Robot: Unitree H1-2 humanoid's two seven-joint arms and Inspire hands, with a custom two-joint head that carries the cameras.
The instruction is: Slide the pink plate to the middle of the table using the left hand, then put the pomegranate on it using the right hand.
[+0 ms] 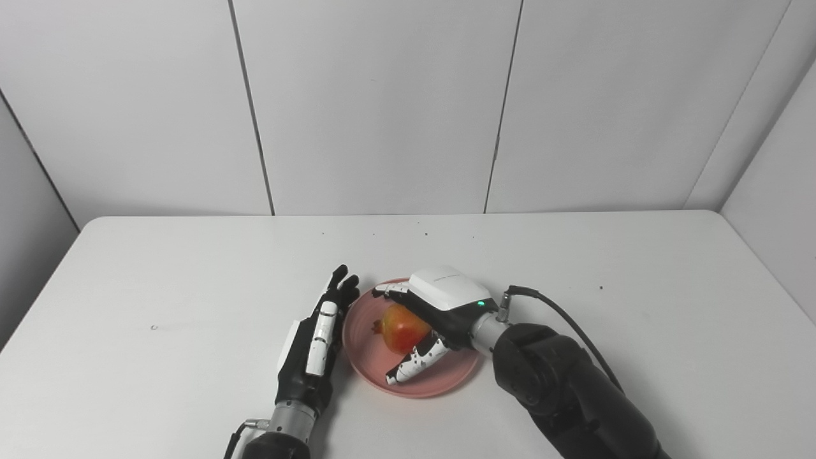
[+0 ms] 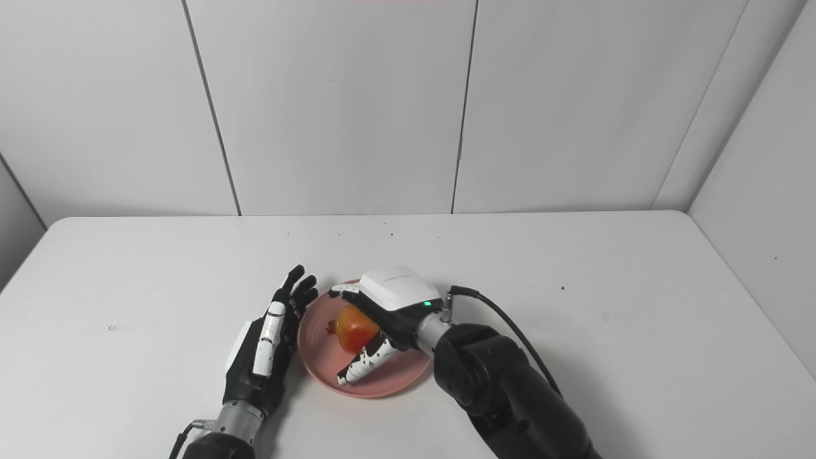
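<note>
The pink plate (image 1: 370,363) lies near the middle front of the white table. On or just above it is the red-orange pomegranate (image 1: 401,328), its crown pointing left. My right hand (image 1: 433,312) reaches over the plate from the right, fingers and thumb open on either side of the fruit. Whether the fruit touches the plate I cannot tell. My left hand (image 1: 319,338) stands on edge beside the plate's left rim, fingers stretched out and apart, holding nothing.
The white table (image 1: 191,287) is bounded by grey wall panels behind and at both sides. A black cable (image 1: 574,325) loops from my right wrist. Small dark specks dot the tabletop.
</note>
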